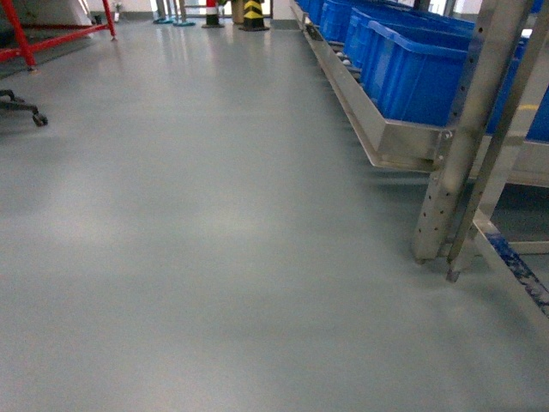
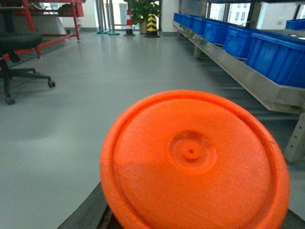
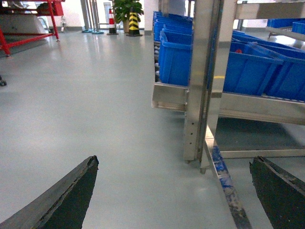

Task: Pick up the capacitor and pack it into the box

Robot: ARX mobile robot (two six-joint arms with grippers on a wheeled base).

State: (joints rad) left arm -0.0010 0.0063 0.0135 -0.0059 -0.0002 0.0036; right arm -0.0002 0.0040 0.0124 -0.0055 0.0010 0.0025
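A round orange capacitor (image 2: 193,157) fills the lower half of the left wrist view, its flat end with a small centre dimple facing the camera. My left gripper (image 2: 195,217) is shut on it. Only a dark finger (image 2: 93,212) shows at the lower left edge, the rest is hidden behind the orange face. My right gripper (image 3: 174,160) hangs open above the bare grey floor, its two dark fingers (image 3: 71,198) set far apart with nothing between them. The box is out of view. Neither gripper shows in the head view.
A steel rack (image 1: 446,163) with blue bins (image 1: 420,73) runs along the right, its post (image 3: 200,81) close ahead of my right gripper. A black office chair (image 2: 19,52) and a red frame (image 1: 51,34) stand at the left. A striped bollard (image 1: 253,13) is far off.
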